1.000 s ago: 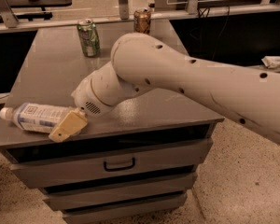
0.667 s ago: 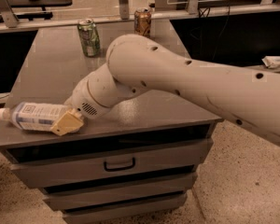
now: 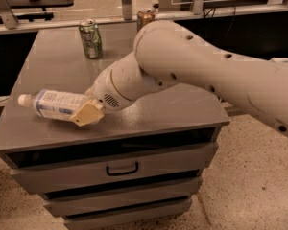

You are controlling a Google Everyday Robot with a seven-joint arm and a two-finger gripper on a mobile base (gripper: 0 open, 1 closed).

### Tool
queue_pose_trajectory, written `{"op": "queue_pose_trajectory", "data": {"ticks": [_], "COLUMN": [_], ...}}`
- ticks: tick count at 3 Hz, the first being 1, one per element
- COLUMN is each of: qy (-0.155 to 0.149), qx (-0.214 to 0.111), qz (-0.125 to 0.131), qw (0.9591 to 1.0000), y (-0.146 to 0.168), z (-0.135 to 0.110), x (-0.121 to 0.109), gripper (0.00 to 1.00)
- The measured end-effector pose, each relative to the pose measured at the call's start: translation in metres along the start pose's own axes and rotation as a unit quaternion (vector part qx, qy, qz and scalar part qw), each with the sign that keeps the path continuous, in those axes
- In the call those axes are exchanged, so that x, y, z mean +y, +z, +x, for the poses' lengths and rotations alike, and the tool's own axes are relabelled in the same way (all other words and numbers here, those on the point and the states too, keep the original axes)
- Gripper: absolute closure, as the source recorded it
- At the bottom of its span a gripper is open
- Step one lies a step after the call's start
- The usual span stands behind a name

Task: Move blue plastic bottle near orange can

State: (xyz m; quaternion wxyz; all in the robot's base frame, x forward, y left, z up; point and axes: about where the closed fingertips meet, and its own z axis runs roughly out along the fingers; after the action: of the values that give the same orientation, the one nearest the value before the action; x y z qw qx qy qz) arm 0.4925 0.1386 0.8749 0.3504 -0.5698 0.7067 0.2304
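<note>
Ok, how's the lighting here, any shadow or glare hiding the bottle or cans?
Camera view: warm, dim light, no strong glare; a soft shadow lies on the cabinet top under the arm; the pincer sits at the blue plastic bottle's base end, both evenly lit; the arm, not shadow, hides the orange can's lower part.

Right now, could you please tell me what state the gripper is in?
Gripper: looks closed around the base end of the bottle, at the front left of the cabinet top.
</note>
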Motion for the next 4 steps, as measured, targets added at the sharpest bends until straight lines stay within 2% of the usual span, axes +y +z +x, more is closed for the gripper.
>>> {"op": "queue_pose_trajectory", "data": {"ticks": [1, 3, 4], "qy": [-0.002, 0.002, 0.023], "qx": [0.0, -0.003, 0.0], "qz": [0.004, 0.009, 0.053], "qw": [1.0, 1.0, 0.9983], "y": [-0.004, -0.004, -0.039], "z": [0.0, 0.0, 0.021], "x": [-0.001, 0.002, -0.015], "gripper": [1.0, 1.0, 1.0]}}
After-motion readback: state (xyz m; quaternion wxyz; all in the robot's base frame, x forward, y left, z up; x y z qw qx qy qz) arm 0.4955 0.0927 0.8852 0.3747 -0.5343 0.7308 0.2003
